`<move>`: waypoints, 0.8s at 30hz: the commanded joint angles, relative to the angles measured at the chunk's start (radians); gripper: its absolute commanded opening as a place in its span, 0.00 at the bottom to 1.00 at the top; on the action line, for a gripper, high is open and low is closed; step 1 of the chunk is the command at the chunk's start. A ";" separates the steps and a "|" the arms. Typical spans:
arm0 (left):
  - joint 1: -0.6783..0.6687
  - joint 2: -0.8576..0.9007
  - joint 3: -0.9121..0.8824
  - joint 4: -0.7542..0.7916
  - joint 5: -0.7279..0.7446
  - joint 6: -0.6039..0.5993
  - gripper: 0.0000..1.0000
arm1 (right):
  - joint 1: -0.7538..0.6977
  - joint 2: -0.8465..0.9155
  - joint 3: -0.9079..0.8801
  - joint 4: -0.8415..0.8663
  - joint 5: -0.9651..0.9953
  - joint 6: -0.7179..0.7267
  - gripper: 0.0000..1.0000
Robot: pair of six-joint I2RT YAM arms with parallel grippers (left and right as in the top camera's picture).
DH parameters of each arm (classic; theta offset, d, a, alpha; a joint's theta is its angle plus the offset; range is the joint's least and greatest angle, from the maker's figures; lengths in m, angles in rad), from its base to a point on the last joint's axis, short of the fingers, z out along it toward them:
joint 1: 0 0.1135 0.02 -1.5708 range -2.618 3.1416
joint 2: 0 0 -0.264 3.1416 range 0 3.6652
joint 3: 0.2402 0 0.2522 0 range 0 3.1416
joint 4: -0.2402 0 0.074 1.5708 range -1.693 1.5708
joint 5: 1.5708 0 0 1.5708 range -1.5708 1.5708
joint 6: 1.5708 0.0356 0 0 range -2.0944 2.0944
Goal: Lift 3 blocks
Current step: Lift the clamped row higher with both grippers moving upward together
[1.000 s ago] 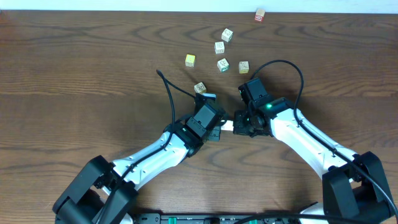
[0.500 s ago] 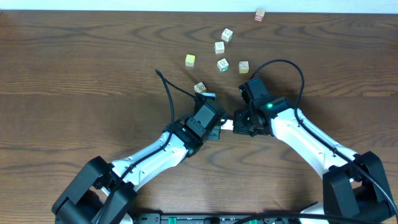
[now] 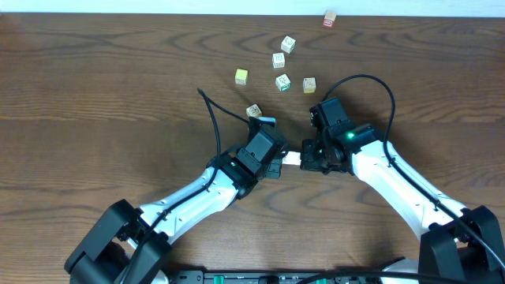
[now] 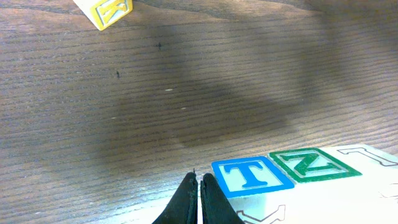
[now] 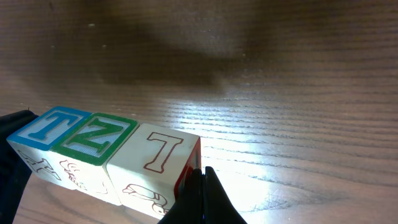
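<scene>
Three whitish blocks stand in a tight row between my two grippers: a blue T block (image 5: 46, 127), a green Z block (image 5: 93, 137) and a red I block (image 5: 158, 155). In the overhead view only a pale sliver of the row (image 3: 291, 158) shows. My left gripper (image 4: 199, 180) is shut, with nothing between its fingers, and its tips are at the T block (image 4: 252, 176). My right gripper (image 5: 201, 174) is also shut, and its tips press on the red side face of the I block. I cannot tell whether the row rests on the table.
Loose cubes lie farther back: a yellow cube (image 3: 241, 76), several whitish cubes around (image 3: 282, 81), one near the left wrist (image 3: 253, 111), and a reddish cube (image 3: 330, 18) at the far edge. A black cable (image 3: 215, 118) arcs over the left arm.
The right arm has shifted slightly to the right, and a little more of the pale row of blocks now shows. The left arm has barely moved. Both grippers stay shut.
</scene>
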State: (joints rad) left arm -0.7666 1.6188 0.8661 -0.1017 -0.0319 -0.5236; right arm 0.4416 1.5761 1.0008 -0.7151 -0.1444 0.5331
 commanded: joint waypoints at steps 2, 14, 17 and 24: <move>-0.066 -0.049 0.084 0.057 0.268 -0.001 0.07 | 0.056 -0.032 0.047 0.057 -0.365 -0.018 0.01; -0.066 -0.071 0.084 0.057 0.272 0.002 0.07 | 0.056 -0.034 0.047 0.069 -0.385 -0.018 0.01; -0.066 -0.071 0.084 0.057 0.272 0.002 0.07 | 0.056 -0.035 0.048 0.069 -0.392 -0.018 0.01; -0.066 -0.071 0.085 0.061 0.272 0.002 0.07 | 0.069 -0.035 0.063 0.097 -0.423 -0.014 0.01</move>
State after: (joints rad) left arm -0.7662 1.5837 0.8661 -0.1085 -0.0383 -0.5224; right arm 0.4416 1.5696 1.0008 -0.7002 -0.1493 0.5331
